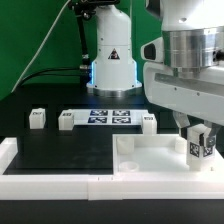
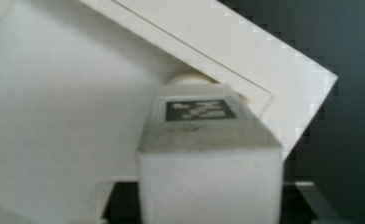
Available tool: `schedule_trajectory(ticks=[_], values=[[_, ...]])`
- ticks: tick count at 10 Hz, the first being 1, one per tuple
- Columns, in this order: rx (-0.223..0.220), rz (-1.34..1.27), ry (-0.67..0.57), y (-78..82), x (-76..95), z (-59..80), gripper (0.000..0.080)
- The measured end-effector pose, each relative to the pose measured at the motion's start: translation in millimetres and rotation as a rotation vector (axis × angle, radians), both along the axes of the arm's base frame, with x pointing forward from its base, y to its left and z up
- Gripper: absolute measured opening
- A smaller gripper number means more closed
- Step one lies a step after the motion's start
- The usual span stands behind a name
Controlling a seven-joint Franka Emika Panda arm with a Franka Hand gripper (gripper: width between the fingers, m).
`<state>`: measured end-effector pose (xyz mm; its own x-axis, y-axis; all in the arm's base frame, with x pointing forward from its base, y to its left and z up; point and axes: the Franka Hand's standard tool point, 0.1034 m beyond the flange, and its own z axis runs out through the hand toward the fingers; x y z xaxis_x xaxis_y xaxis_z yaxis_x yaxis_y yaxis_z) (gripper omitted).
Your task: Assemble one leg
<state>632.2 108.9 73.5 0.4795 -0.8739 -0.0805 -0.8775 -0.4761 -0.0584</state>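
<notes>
My gripper [image 1: 197, 133] is shut on a leg [image 1: 200, 143], a small white peg with a marker tag, and holds it upright over the right end of the large white tray-like piece [image 1: 150, 160]. In the wrist view the leg [image 2: 205, 150] fills the middle between my dark fingers [image 2: 126, 200], its tagged end close to a round hole at the tray's inner corner [image 2: 197, 75]. Whether the leg touches the tray I cannot tell. Three lookalike legs stand on the black table: one [image 1: 38, 118], a second [image 1: 67, 121] and a third [image 1: 148, 122].
The marker board [image 1: 110, 117] lies between the loose legs. The robot base [image 1: 112, 60] stands behind it. A white raised frame [image 1: 50, 175] runs along the front of the table. A round socket [image 1: 124, 146] shows at the tray's left corner.
</notes>
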Motion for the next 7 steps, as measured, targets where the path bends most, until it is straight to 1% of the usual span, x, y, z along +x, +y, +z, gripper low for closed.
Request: schedule_trajectory(ticks=[2,3,4,5,6,7], values=[[0.001,-0.108,0.011,-0.5,-0.3,0.1,0.0291],[0.001,-0.076,0.008,-0.4,-0.4,-0.1,0.0291],[0.001,-0.032,0.003,0.2,-0.4,-0.1,0.0444],[0.000,0.017,-0.003,3.4,-0.5,0.4,0.0444],[0.000,0.141,-0.016,7.7,-0.9,0.7,0.0598],[0.000,0.244,-0.031,9.9,-0.8,0.5,0.0633]])
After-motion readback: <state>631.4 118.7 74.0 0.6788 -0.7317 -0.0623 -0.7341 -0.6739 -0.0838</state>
